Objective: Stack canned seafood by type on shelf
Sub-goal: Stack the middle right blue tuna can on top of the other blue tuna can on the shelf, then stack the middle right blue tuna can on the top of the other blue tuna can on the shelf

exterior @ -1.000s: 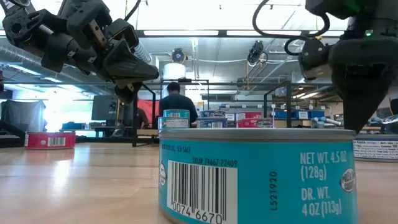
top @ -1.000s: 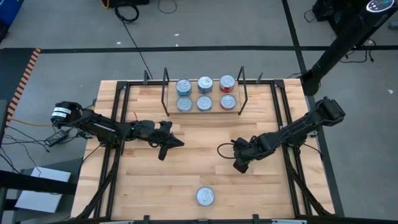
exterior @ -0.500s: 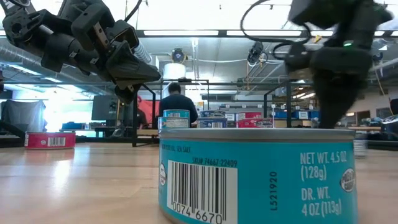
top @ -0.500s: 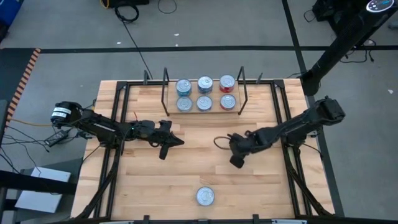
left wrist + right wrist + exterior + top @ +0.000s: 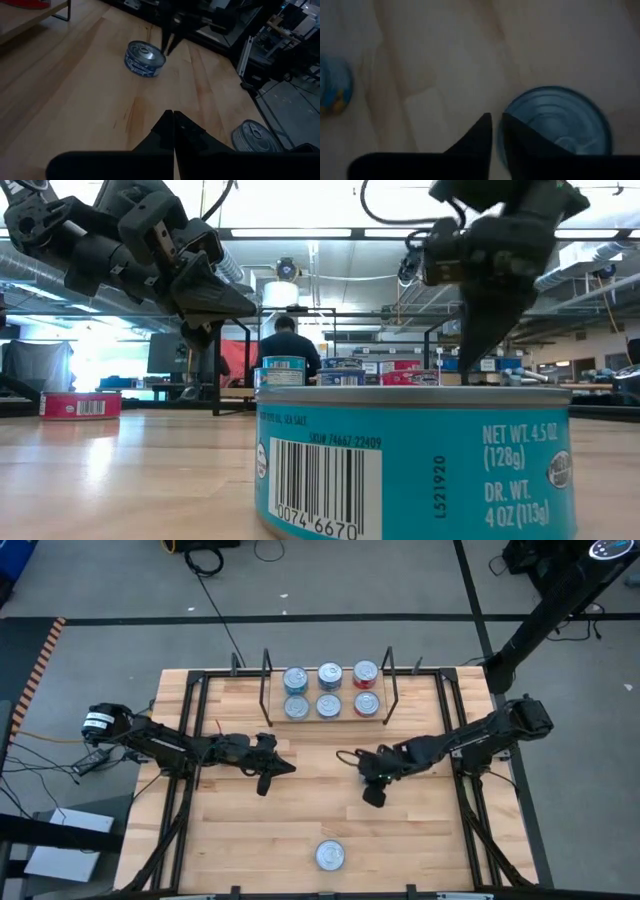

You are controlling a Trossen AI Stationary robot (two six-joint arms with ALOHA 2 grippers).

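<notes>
Below the right gripper (image 5: 496, 131), nearly closed and holding nothing, a blue tin (image 5: 559, 119) is lying. The label (image 5: 520, 462) of the teal tin near the table's front edge is reading "NET WT. 4.5 OZ (128g)".

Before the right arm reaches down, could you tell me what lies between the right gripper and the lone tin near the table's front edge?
In the high view, only bare tabletop separates the right gripper from the lone tin.

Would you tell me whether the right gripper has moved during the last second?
Yes. In the high view the right gripper has shifted toward the table's middle, away from the right frame rail.
</notes>
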